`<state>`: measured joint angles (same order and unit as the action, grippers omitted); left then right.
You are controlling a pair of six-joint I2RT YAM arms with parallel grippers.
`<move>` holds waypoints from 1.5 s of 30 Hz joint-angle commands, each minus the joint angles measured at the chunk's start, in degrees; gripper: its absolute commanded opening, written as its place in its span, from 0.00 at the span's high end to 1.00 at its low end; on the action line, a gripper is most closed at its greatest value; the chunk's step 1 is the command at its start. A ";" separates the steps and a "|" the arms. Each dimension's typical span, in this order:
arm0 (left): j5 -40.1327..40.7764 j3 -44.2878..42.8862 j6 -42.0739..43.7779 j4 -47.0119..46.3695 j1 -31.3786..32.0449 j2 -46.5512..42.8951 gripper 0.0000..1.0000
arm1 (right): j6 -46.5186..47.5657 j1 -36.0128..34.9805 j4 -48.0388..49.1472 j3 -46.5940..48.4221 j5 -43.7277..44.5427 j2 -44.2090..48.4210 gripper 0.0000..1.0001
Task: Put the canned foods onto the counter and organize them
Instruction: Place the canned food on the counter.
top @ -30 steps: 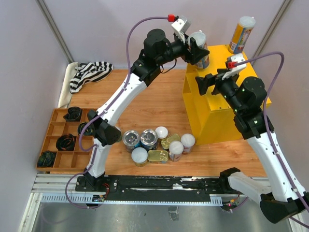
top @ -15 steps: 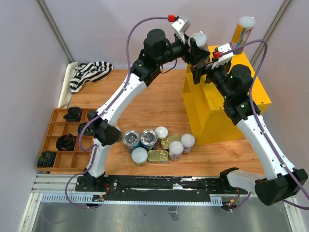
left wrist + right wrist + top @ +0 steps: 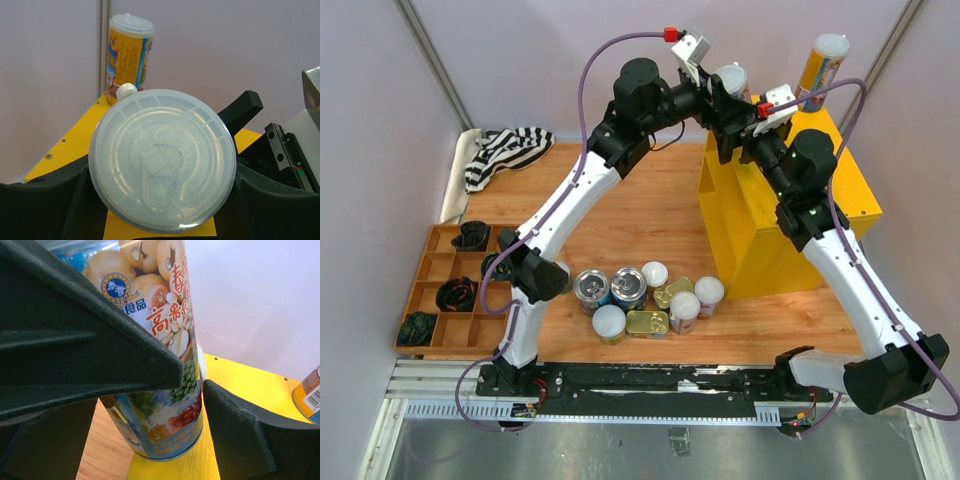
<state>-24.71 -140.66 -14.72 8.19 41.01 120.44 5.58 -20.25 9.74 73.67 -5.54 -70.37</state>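
While the left gripper (image 3: 724,98) clenched the tall can (image 3: 162,160) over the counter (image 3: 770,240), the right gripper (image 3: 150,435) straddled it, fingers parted; handover likely needed them closing.

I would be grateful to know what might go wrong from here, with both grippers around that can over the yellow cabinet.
1. The white-lidded can is held tilted over the edge of the yellow cabinet, with the wooden table below. A nudge, or an early release by the left gripper, may make it fall.
2. The right gripper has its open jaws either side of the same can, so the two grippers may collide.
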 commanded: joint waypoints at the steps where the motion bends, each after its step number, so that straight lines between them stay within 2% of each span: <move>1: -1.22 -1.25 -1.81 -9.14 0.56 -5.48 1.00 | 1.21 -0.49 4.05 -0.28 0.51 -0.03 0.17; 4: -1.31 -1.22 -2.23 -9.48 0.58 -5.35 1.00 | 1.40 -0.49 4.44 -1.25 0.90 0.03 0.24; 6: -1.34 -1.27 -2.33 -9.50 0.56 -5.28 1.00 | 1.47 -0.49 4.80 -1.96 1.07 0.26 0.36; 8: -1.32 -1.27 -2.42 -9.50 0.56 -5.09 1.00 | 1.70 -0.49 5.05 -2.47 1.27 0.53 0.59; 10: -1.29 -1.19 -2.50 -9.58 0.56 -4.97 1.00 | 1.71 -0.51 5.02 -2.80 2.05 0.73 0.93; 11: -1.18 -1.20 -2.38 -9.59 0.56 -4.89 1.00 | 1.55 -0.52 4.58 -2.75 2.74 0.82 0.99; 18: -0.37 0.04 -3.15 -11.93 0.56 -4.82 0.99 | 0.18 0.23 5.51 -5.88 5.83 3.29 0.99; 19: -0.34 0.24 -3.39 -12.37 0.56 -4.78 0.94 | -0.50 0.74 5.89 -6.53 5.70 3.84 0.99; 22: -1.01 1.98 -3.94 -14.87 0.56 -4.82 0.63 | -2.62 2.65 6.09 -8.12 5.08 5.27 0.99; 25: -1.44 4.06 -5.06 -17.64 0.56 -4.85 0.22 | -4.02 4.39 5.98 -9.54 4.39 6.36 0.99; 28: -1.63 3.93 -6.04 -18.88 0.56 -3.88 0.02 | -4.88 5.58 5.99 -11.25 4.31 7.42 0.99; 39: -1.23 4.15 -5.80 -21.32 0.56 -3.25 0.00 | -7.06 9.41 5.98 -14.92 2.36 8.93 0.99; 45: 2.56 10.79 -1.64 -21.33 -0.19 -7.77 0.00 | -9.89 12.24 4.17 -14.86 -1.58 8.08 0.99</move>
<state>-24.97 -133.64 -19.90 -10.85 41.47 118.19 -2.57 -10.28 16.82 59.86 -4.54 -61.69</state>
